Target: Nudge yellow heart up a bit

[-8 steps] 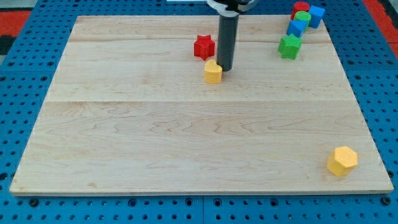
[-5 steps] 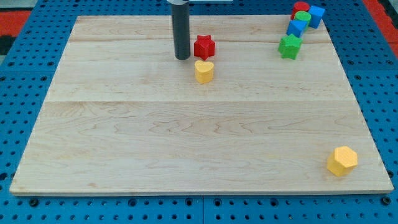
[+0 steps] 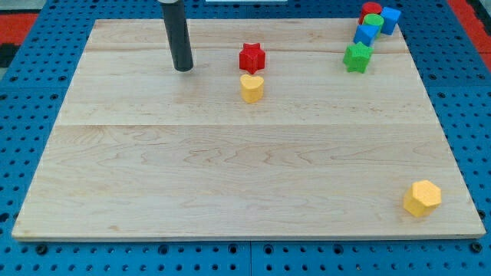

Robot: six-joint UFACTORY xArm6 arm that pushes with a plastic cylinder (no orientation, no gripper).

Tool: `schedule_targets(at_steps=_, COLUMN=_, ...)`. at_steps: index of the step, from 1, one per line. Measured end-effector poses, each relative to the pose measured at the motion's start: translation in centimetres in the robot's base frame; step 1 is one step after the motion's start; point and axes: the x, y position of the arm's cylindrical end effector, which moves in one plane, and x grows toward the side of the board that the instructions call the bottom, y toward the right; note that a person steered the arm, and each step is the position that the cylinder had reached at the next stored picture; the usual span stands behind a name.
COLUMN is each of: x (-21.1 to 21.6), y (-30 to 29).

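Observation:
The yellow heart lies on the wooden board, upper middle, just below the red star with a small gap between them. My tip rests on the board well to the view's left of the heart and slightly above it, touching no block.
A green star sits at the upper right. Beyond it a blue block, a green round block, a red block and another blue block cluster at the top right corner. A yellow hexagon lies at the bottom right.
My tip has swept from the heart's right side to far left of it. The yellow heart shifted a little to the left and now sits still.

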Motion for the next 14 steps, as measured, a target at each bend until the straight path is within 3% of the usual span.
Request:
schedule_targets(at_steps=4, x=0.0, y=-4.3)
schedule_targets(at_steps=9, x=1.9, y=-4.5)
schedule_targets(at_steps=14, x=8.2, y=4.0)
